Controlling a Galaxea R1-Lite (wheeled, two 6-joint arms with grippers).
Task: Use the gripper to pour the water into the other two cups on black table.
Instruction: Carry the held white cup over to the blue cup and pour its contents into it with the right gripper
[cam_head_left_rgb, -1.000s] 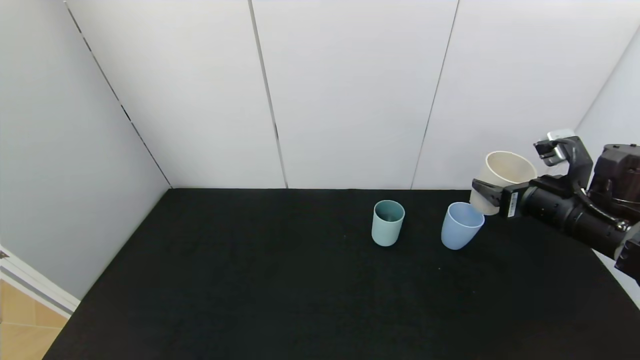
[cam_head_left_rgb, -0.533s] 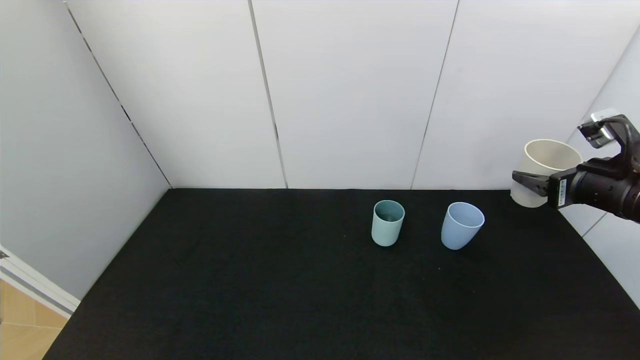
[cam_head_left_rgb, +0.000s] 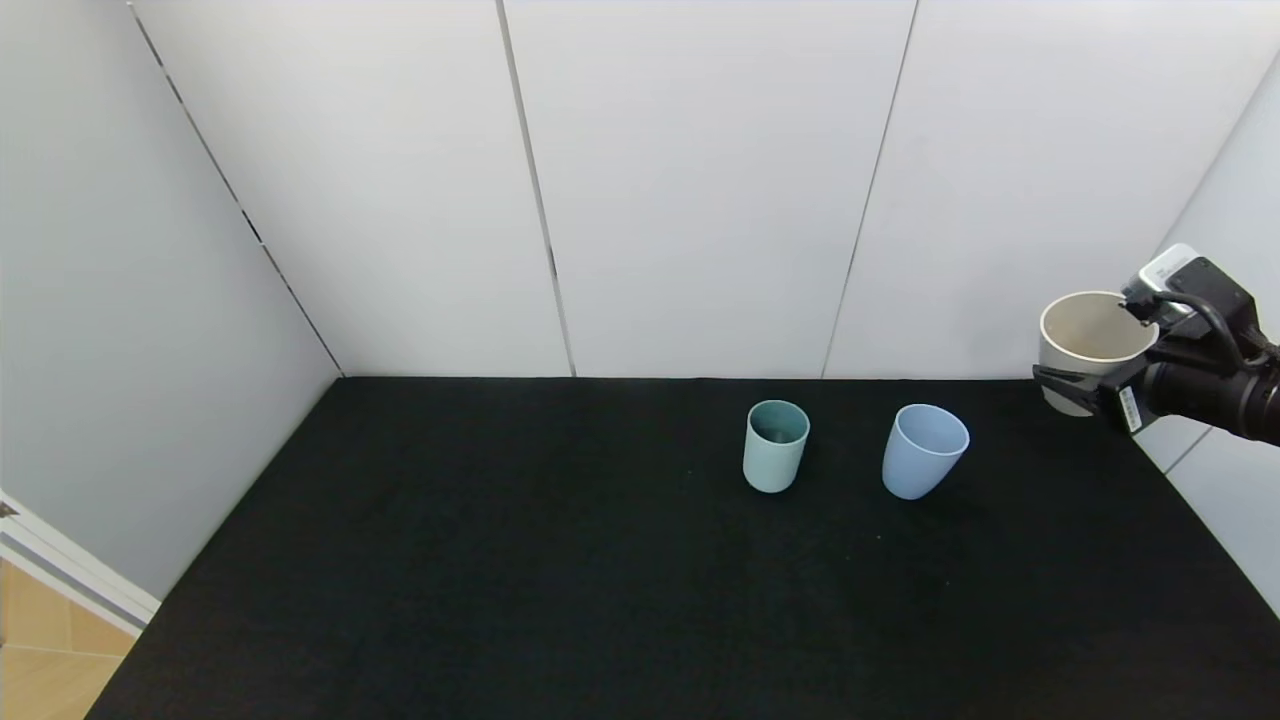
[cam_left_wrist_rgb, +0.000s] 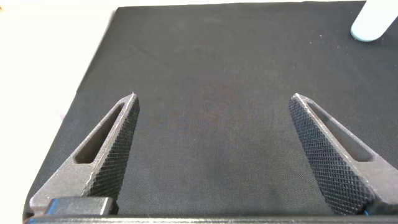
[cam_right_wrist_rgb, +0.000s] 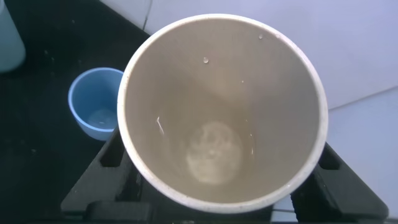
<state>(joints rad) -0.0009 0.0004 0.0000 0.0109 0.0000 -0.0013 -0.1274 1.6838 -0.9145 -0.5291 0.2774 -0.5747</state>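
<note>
The teal-green cup (cam_head_left_rgb: 776, 446) and the light blue cup (cam_head_left_rgb: 924, 451) stand upright side by side on the black table (cam_head_left_rgb: 500, 560). My right gripper (cam_head_left_rgb: 1075, 385) is shut on the cream cup (cam_head_left_rgb: 1093, 345) and holds it upright in the air at the table's far right edge, well right of the light blue cup. In the right wrist view the cream cup (cam_right_wrist_rgb: 221, 112) shows only droplets and a thin wet film at its bottom. The light blue cup (cam_right_wrist_rgb: 96, 112) holds a little water. My left gripper (cam_left_wrist_rgb: 214, 99) is open and empty over bare table.
White panel walls (cam_head_left_rgb: 700, 180) enclose the table at the back and sides; the right wall is close behind the held cup. A pale cup base (cam_left_wrist_rgb: 376, 25) shows in a far corner of the left wrist view.
My right gripper has carried the cream cup away from above the light blue cup to the right, turning it from tilted back to upright and keeping it at about the same height.
</note>
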